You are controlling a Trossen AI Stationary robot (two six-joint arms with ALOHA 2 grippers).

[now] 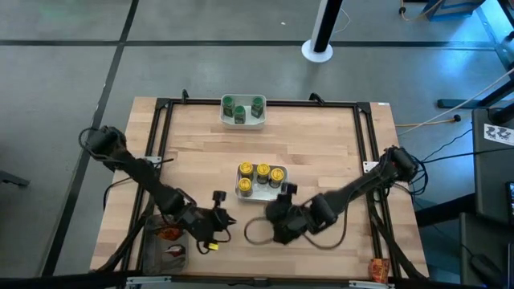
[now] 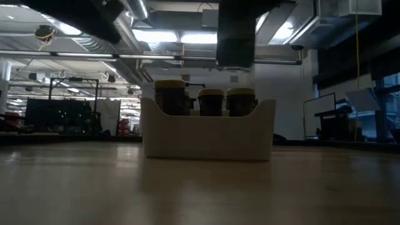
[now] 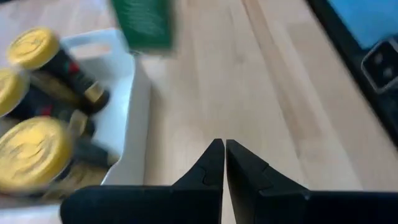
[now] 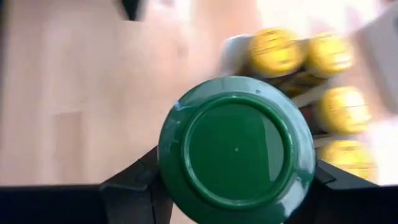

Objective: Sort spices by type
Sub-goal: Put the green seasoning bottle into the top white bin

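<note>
Green-capped jar point(image 4: 236, 149) sits clamped in the right jaws point(image 1: 283, 210), beside the yellow-cap bowl point(image 1: 243, 191); green bowl point(image 1: 242, 123) lies far across the desk point(image 1: 321, 144). Left jaws point(image 3: 224, 163) clenched, empty.

We find no text, brand, number or sign that we can read in any of the views. The jars with yellow caps point(image 3: 30, 152) at the left of the left wrist view carry dark labels with red and pale patches, but we can make out no letters on them (they are blurred). The green cap point(image 4: 236, 149) filling the centre of the right wrist view is plain. At the right edge of the high view, a dark panel point(image 1: 499, 132) bears white marks that we cannot decipher.
</note>
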